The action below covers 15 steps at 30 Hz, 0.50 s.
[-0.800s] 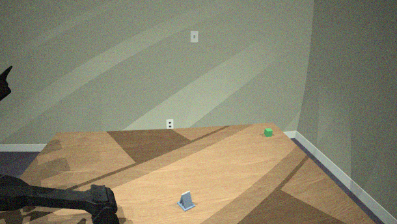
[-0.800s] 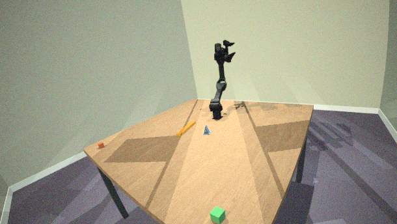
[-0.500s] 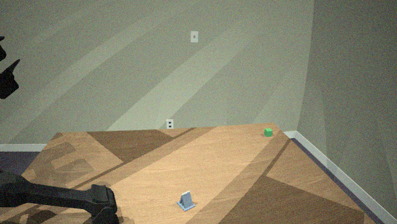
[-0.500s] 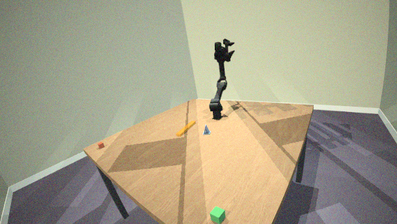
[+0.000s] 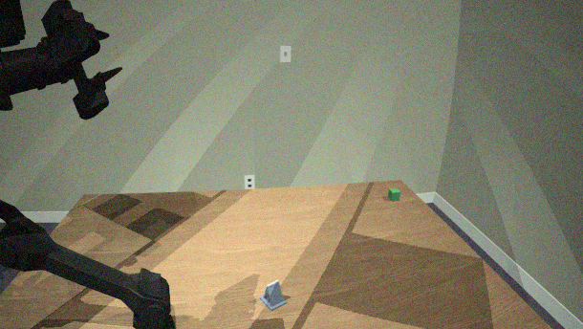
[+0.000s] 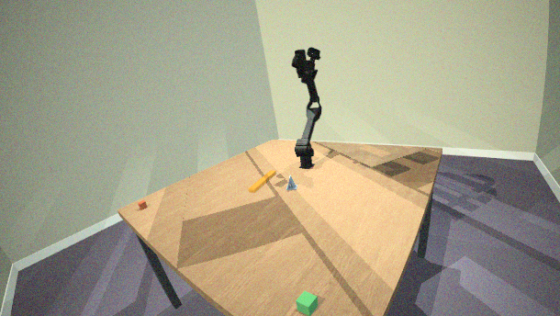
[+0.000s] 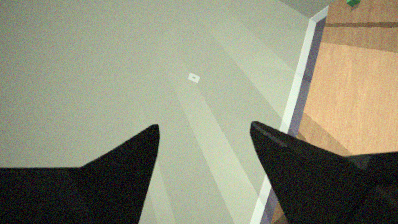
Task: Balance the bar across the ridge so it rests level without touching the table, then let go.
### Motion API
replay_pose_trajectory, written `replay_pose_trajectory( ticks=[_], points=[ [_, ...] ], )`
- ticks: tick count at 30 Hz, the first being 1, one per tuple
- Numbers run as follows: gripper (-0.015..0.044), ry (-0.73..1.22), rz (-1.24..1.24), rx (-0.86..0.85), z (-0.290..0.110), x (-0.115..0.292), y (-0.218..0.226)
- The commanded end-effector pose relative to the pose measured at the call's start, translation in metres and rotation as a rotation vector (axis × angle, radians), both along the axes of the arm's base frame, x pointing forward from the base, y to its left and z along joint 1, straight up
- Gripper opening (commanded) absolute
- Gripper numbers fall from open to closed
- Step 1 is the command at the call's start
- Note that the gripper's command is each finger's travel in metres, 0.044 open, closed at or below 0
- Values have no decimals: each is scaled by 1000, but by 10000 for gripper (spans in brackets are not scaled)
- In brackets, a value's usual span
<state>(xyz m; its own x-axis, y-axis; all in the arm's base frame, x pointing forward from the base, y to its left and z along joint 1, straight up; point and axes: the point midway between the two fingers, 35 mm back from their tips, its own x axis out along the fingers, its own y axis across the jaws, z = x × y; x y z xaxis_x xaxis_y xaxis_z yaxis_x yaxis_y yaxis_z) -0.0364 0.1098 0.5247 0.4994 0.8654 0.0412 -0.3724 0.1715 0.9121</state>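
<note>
Nothing done yet: bar (image 6: 262,181) flat mid-worktop just beside ridge (image 6: 291,184), gripper (image 6: 308,53) raised high, fairly wide, holding nothing; pickup, balancing, release all left.

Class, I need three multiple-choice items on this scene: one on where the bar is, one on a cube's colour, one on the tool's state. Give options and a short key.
1. Where is the bar?
A. on the ridge
B. flat on the table
C. in the tool

2. Colour of the cube at the table's near edge, exterior view?
A. green
B. blue
C. white

3. The tool is:
A. holding the ridge
B. open, raised high
C. resting on the table

Key: B, it lies beside the ridge; A, plainly green; B, fingers apart, nothing between.
</note>
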Motion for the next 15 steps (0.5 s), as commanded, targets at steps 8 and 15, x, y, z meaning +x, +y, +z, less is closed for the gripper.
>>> replay_pose_trajectory(
  ticks=[8, 15],
  points=[
    [315, 12, -214, -219, -27, 115, -2],
    [315, 9, -301, -348, -47, 162, -12]
  ],
)
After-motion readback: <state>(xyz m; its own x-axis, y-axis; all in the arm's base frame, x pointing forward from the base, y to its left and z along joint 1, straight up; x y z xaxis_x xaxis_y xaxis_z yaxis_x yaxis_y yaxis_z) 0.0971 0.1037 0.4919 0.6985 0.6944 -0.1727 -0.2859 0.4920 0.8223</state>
